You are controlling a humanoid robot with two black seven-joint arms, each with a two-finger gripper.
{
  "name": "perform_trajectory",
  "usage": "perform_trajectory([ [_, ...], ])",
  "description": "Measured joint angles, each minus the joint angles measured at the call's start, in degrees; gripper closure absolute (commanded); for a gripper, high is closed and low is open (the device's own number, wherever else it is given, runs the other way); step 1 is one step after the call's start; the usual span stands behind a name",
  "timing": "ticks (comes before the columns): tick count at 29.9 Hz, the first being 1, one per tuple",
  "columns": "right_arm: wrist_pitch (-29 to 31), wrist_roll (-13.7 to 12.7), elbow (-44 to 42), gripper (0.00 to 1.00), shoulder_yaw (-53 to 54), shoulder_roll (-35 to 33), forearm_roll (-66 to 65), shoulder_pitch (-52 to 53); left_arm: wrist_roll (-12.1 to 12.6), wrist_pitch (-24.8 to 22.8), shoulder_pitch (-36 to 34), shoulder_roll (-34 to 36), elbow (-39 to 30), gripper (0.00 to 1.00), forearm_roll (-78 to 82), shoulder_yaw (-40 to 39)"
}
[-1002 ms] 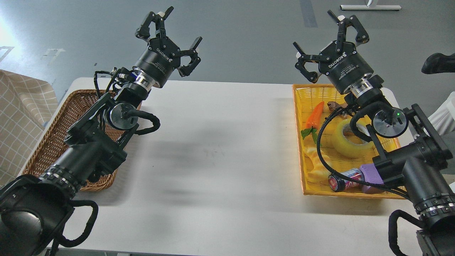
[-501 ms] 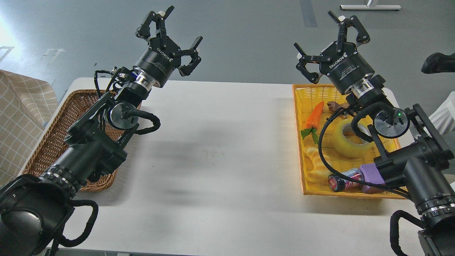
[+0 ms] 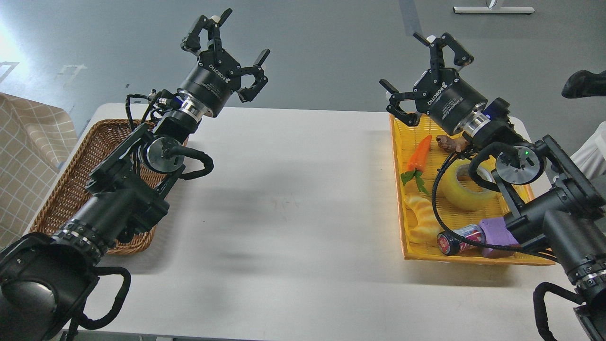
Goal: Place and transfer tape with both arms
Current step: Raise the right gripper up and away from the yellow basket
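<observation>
The tape (image 3: 460,190), a translucent yellow roll with a pale inner core, lies in the yellow basket (image 3: 398,142) at the right of the white table; my right arm's cable and wrist partly cover it. My right gripper (image 3: 421,71) is open and empty, held up above the basket's far left corner, well clear of the tape. My left gripper (image 3: 227,49) is open and empty, raised above the table's far edge near the brown wicker basket (image 3: 71,189).
The yellow basket also holds an orange carrot toy (image 3: 418,156), a small brown toy (image 3: 447,142), a pale twisted bread toy (image 3: 421,215), a red can (image 3: 457,238) and a purple block (image 3: 494,232). The white table (image 3: 293,199) lies between the two baskets. A checked cloth (image 3: 26,151) is at far left.
My right gripper has swung left and lower, toward the yellow basket's far left corner, and its arm has shifted with it. The left arm and the tape have not moved.
</observation>
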Motion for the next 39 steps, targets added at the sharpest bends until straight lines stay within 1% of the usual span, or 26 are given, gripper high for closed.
perform_trajectory([
  [11,0.00,0.32,0.11,0.00,-8.36,-4.66,-11.11,2.82,-0.08,0.00,-0.07,0.29,-0.10,0.02,0.00,0.00],
  [22,0.00,0.27,2.14,0.00,-18.73,-13.53,-19.65,9.63,-0.49,0.00,0.01,0.37,-0.18,0.02,0.00,-0.09],
  [26,0.01,0.24,3.00,0.00,-20.29,-15.84,-22.42,11.12,-0.53,0.00,0.01,0.36,-0.26,0.02,0.00,-0.09],
  [39,0.02,-0.33,9.94,0.00,-20.85,-24.59,-32.67,11.62,-0.45,0.00,-0.04,0.36,-0.43,0.02,0.08,-0.09],
])
